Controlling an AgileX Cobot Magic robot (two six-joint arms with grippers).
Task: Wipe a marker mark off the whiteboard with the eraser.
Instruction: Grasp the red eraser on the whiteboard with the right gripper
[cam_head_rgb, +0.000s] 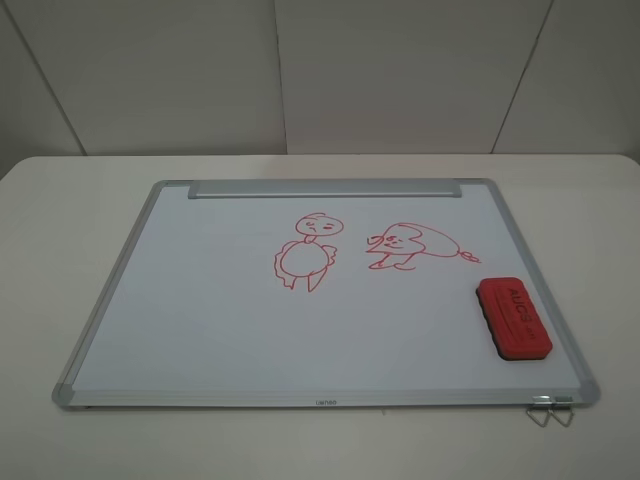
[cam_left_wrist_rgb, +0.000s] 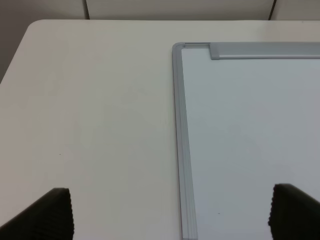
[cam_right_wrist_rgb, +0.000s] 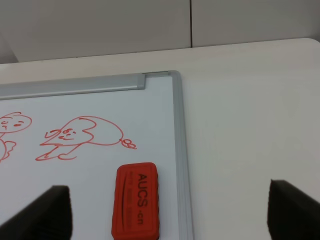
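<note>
Watching left tool (cam_left_wrist_rgb: 172, 212) and right tool (cam_right_wrist_rgb: 170, 212) spread wide, I see the eraser (cam_head_rgb: 514, 317) on the whiteboard (cam_head_rgb: 200, 330), apart from the marker mark (cam_head_rgb: 305, 255).

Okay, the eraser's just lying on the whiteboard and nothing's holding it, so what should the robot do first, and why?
Probably lower the right pincer onto the eraser. It lies free near the right edge of the whiteboard, just ahead of that pincer's open fingers, and the round-bellied marker mark is not yet wiped.
</note>
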